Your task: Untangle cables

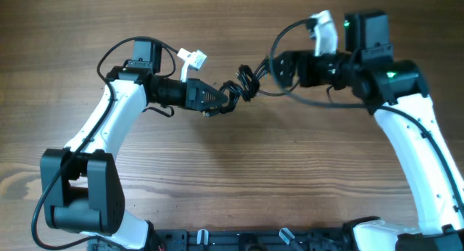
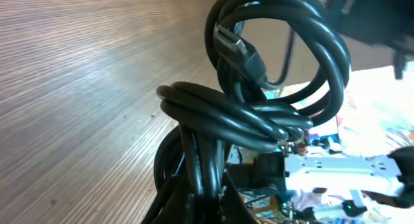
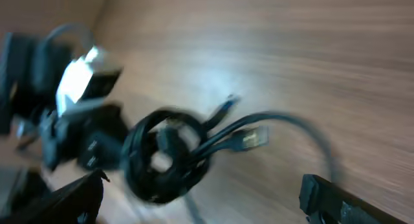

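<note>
The cables (image 1: 246, 83) form a black knotted clump held above the wooden table between my two arms. My left gripper (image 1: 229, 97) is shut on the clump's left side. In the left wrist view, several strands run down between its jaws (image 2: 213, 201), and coiled loops with a plug end (image 2: 242, 49) rise above them. My right gripper (image 1: 277, 67) stands open just right of the clump. The blurred right wrist view shows the coil (image 3: 165, 160) and two plug ends (image 3: 249, 138) ahead of the wide-apart fingers (image 3: 333, 198). One loose strand (image 1: 312, 100) trails right under the right arm.
A small white piece (image 1: 193, 59) sticks up beside the left arm's wrist. The right arm's own thick black wire (image 1: 286, 30) arcs above its gripper. Black fixtures (image 1: 239, 240) line the table's front edge.
</note>
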Controlling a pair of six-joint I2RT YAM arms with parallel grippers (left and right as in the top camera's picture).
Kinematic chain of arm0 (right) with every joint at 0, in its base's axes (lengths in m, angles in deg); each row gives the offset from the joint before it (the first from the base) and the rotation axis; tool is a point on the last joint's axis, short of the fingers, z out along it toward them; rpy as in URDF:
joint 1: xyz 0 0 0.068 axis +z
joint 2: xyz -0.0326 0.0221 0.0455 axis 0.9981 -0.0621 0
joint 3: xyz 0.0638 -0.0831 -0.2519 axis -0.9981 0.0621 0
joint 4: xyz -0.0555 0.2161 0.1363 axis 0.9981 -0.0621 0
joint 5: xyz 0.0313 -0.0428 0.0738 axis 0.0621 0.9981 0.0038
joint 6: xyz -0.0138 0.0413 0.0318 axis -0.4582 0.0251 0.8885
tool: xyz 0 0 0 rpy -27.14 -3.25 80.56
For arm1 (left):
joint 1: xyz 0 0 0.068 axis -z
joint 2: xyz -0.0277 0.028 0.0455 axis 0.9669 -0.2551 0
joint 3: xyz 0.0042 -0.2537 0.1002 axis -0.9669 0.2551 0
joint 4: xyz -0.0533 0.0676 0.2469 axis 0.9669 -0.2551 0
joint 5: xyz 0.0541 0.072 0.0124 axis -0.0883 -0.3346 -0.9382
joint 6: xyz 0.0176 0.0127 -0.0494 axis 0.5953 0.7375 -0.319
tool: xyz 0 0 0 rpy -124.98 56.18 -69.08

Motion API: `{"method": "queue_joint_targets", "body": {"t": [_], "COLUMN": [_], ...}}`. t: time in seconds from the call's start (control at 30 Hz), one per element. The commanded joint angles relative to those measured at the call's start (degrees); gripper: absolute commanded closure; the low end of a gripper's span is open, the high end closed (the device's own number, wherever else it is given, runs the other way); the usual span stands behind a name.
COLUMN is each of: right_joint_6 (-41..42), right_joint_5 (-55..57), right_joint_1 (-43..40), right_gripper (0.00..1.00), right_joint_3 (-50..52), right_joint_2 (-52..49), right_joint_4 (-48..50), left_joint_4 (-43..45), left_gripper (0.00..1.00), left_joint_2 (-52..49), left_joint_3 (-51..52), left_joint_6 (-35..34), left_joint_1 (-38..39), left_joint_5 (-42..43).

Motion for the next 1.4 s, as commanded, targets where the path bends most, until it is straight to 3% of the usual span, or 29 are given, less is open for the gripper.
{"method": "queue_joint_targets", "body": {"t": [0.0,0.13,0.2,0.3,0.43,0.63,0.67,0.73,0.77,0.8,0.9,1.1,1.2,1.3,1.37], "right_joint_6": [4.66,4.15,1.70,-0.28,-0.11,4.39,4.81,5.84,5.77,5.88,5.86,5.73,5.66,5.70,4.00], "right_joint_5": [-2.93,-8.76,-8.76,-10.40,-11.47,-3.72,-3.74,-3.74,-3.72,-4.46,-7.37,-24.06,-24.63,-22.67,-22.58], "right_joint_1": [-6.49,-13.18,-11.72,-9.07,-5.64,0.20,0.59,0.72,0.72,0.11,-5.46,-29.11,-32.57,-32.35,-32.35], "right_gripper": [0.00,0.01,0.00,0.00,0.08,0.25,0.31,0.52,0.66,0.96,0.96,0.96,0.96,0.96,0.94], "right_joint_3": [-1.18,-1.16,-0.70,0.33,0.50,1.42,1.42,1.42,1.42,1.20,0.26,0.28,0.35,0.35,0.35], "right_joint_2": [-0.50,-0.52,-0.55,-0.55,-0.59,-6.23,-7.72,-10.32,-10.84,-10.45,-8.31,-6.29,-6.29,-6.29,-6.29], "right_joint_4": [3.15,-0.17,-5.09,-6.54,-6.10,-5.25,-4.28,-1.99,-0.81,2.32,2.99,3.67,3.54,3.30,2.82], "left_joint_4": [-1.29,-1.22,-0.33,3.91,4.35,5.55,5.53,5.53,5.53,5.49,5.09,5.09,5.29,5.29,5.29], "left_gripper": [0.96,0.96,0.96,0.96,0.96,0.96,0.96,0.96,0.96,0.96,0.96,0.96,0.96,0.96,0.96], "left_joint_2": [1.38,1.36,1.36,1.31,1.31,1.31,1.31,1.31,1.31,1.31,1.20,1.20,1.20,1.20,1.20], "left_joint_3": [-0.63,-0.59,-0.59,-0.59,-0.59,-0.59,-0.59,-0.59,-0.59,-0.59,-0.59,-0.59,-0.59,-0.59,-0.59], "left_joint_6": [1.27,-4.57,-6.27,-16.72,-16.68,-16.22,-16.22,-16.20,-15.80,-15.82,-15.85,-14.64,-14.27,-7.85,-5.44], "left_joint_1": [0.50,0.98,1.51,1.62,1.64,1.64,1.64,1.70,1.97,2.69,4.37,4.94,4.94,4.94,4.94], "left_joint_5": [5.40,5.84,7.96,7.65,-0.76,-0.90,-0.90,-0.90,-0.92,-3.50,-14.29,-14.84,-13.68,-5.18,-4.92]}}
